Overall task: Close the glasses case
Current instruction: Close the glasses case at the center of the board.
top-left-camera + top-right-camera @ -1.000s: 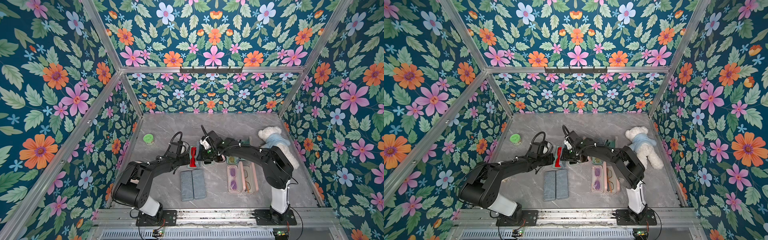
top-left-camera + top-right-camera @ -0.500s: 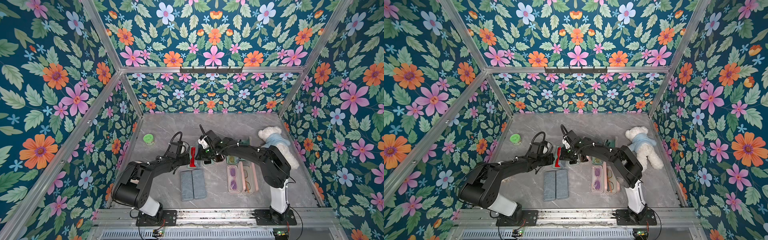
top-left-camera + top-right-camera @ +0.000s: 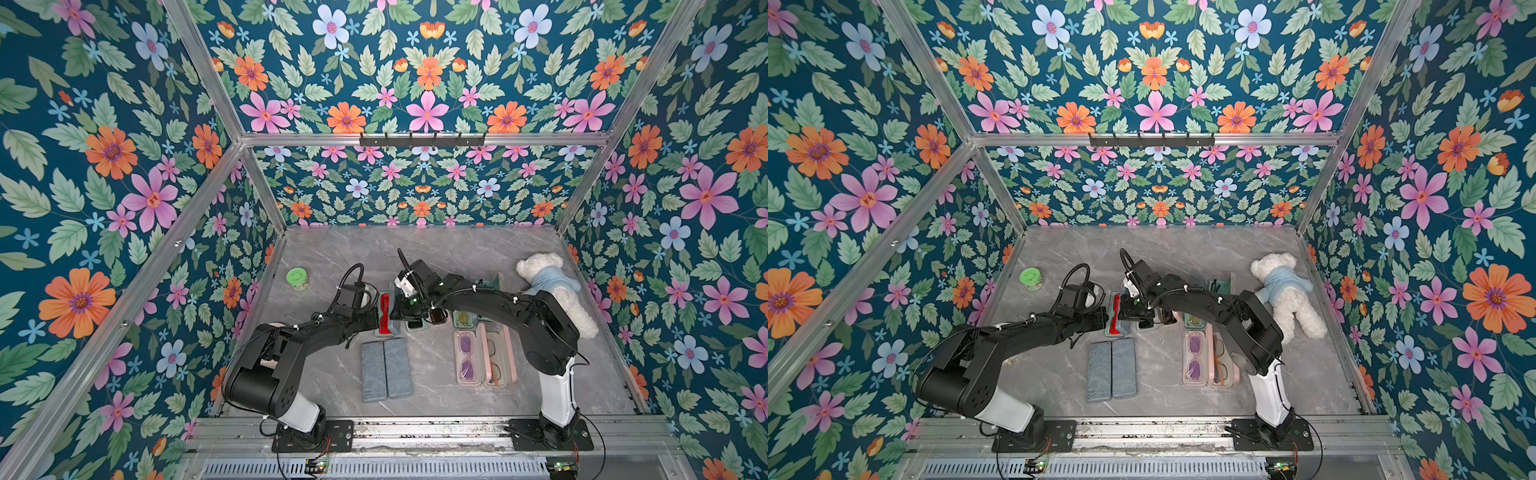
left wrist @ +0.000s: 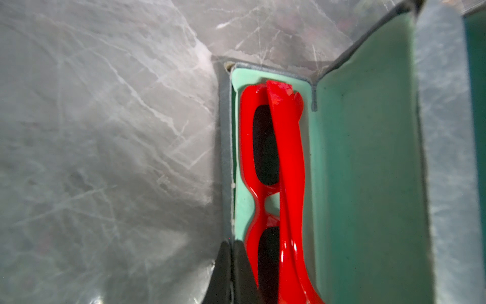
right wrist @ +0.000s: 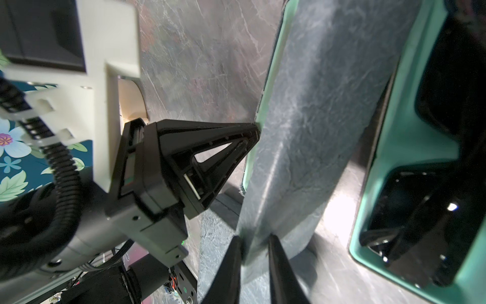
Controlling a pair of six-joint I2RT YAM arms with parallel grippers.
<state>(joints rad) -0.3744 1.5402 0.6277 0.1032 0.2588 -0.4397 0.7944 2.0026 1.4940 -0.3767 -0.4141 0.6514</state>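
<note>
The glasses case [image 3: 381, 331] lies open mid-table, grey-blue outside and mint inside, with folded red sunglasses [image 4: 289, 158] in its base. Its lid [image 4: 368, 158] stands about upright beside the base. My left gripper [image 4: 232, 246] is shut on the rim of the base's outer wall, on the side away from the lid. My right gripper [image 5: 253, 244] is closing on the upper edge of the lid [image 5: 315, 105]. In both top views the two grippers [image 3: 376, 322] [image 3: 1125, 311] meet over the case [image 3: 1115, 330], which they partly hide.
Right of the case lie open cases with dark sunglasses [image 3: 415, 324] [image 5: 420, 158] and pink cases, one with purple glasses [image 3: 467, 357] and one with clear glasses. Two closed blue-grey cases [image 3: 386, 368] lie nearer the front. A teddy bear [image 3: 552, 291] lies far right and a green jar [image 3: 297, 277] far left.
My right gripper's jaws have been closing around the lid's edge and its wrist has shifted slightly left. The left arm has stayed in place.
</note>
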